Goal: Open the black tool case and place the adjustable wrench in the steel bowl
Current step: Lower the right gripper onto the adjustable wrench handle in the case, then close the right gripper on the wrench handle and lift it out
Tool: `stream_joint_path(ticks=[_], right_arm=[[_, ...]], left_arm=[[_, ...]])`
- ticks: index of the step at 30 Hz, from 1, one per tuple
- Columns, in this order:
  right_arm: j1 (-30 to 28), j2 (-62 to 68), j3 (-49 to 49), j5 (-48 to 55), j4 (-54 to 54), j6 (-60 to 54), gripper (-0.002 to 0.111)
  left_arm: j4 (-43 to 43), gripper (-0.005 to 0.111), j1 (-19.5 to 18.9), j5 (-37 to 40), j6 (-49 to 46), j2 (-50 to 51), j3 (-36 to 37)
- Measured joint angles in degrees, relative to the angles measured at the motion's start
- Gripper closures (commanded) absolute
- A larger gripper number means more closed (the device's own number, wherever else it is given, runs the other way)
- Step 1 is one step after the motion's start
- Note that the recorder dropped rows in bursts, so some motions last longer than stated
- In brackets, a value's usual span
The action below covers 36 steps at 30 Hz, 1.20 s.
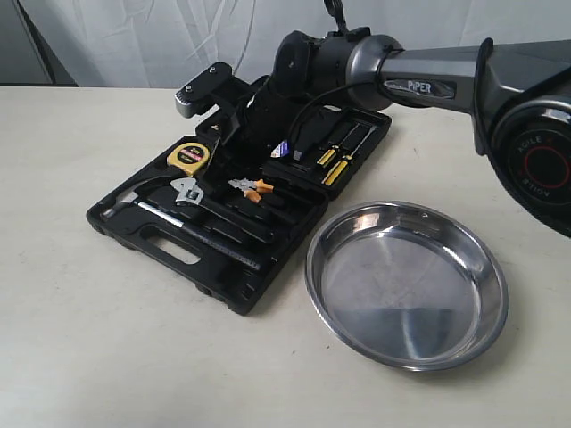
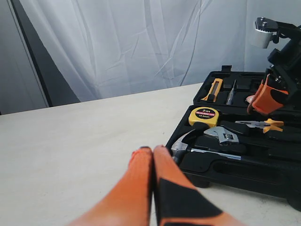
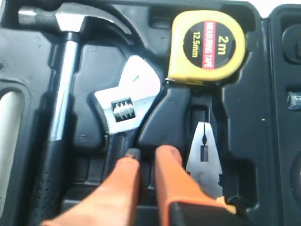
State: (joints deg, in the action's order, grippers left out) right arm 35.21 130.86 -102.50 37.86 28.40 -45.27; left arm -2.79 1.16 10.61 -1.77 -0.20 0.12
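Since the black tool case (image 1: 223,281) is lying open on the table (image 1: 89,339) with its tools showing, the first half of the job is looking done; the second half is not. The adjustable wrench (image 3: 123,110) is sitting in its moulded slot between the hammer (image 3: 70,84) and the tape measure (image 3: 209,47). The steel bowl (image 1: 357,267), just beside the case, is standing empty.

The right gripper (image 3: 147,154) is hovering over the wrench's black handle with its fingers drawn close, leaving only a thin gap. I am judging it to be lining up for the pick. It is not pinching the handle. The left gripper (image 2: 153,149) is sitting well above the table near the case, clenched on nothing.

From the exterior view the right arm is blocking the rear of the case and its own fingers. The far end of the wrench handle is getting lost among the black plastic.
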Motion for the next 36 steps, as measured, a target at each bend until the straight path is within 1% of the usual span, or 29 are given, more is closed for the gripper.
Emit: stream_joint_path(ticks=[2,3,4,5,8,9,10,11,13,17,28,30,32,34,36], right_arm=[[0.4,0.0,0.0,-0.2,0.0,0.2,0.045],[0.7,0.0,0.0,-0.5,0.0,0.2,0.041],[1.2,0.0,0.0,-0.8,-0.5,0.2,0.042],[1.7,0.0,0.0,-1.1,-1.3,0.2,0.045],[3.0,0.0,0.0,-1.4,-4.9,0.2,0.061],[3.4,0.0,0.0,-1.4,-5.9,0.2,0.065],[3.8,0.0,0.0,-1.3,-6.8,0.4,0.067],[3.9,0.0,0.0,-1.3,-7.4,0.4,0.067],[4.3,0.3,0.0,-1.1,-8.0,0.4,0.064],[4.3,1.2,0.0,-0.9,-8.5,1.9,0.054],[4.3,4.4,-0.2,-0.2,-8.9,4.4,0.054],[4.3,4.5,-0.2,-0.3,-9.1,5.4,0.059],[4.4,4.7,-0.2,-0.6,-9.7,6.4,0.068],[4.4,4.8,-0.4,-1.0,-10.0,7.1,0.081],[4.4,5.0,-0.4,-1.4,-10.3,7.6,0.089]], left_arm=[[0.0,0.106,0.0,0.0,0.0,0.0,0.0],[0.0,0.106,0.0,0.0,0.0,0.0,0.0],[0.0,0.106,0.0,0.0,0.0,0.0,0.0],[0.0,0.106,0.0,0.0,0.0,0.0,0.0],[0.0,0.106,0.0,0.0,0.0,0.0,0.0],[0.0,0.106,0.0,0.0,0.0,0.0,0.0],[0.0,0.106,0.0,0.0,0.0,0.0,0.0],[0.0,0.106,0.0,0.0,0.0,0.0,0.0],[0.0,0.106,0.0,0.0,0.0,0.0,0.0],[0.0,0.106,0.0,0.0,0.0,0.0,0.0],[0.0,0.106,0.0,0.0,0.0,0.0,0.0],[0.0,0.106,0.0,0.0,0.0,0.0,0.0],[0.0,0.106,0.0,0.0,0.0,0.0,0.0],[0.0,0.106,0.0,0.0,0.0,0.0,0.0],[0.0,0.106,0.0,0.0,0.0,0.0,0.0]])
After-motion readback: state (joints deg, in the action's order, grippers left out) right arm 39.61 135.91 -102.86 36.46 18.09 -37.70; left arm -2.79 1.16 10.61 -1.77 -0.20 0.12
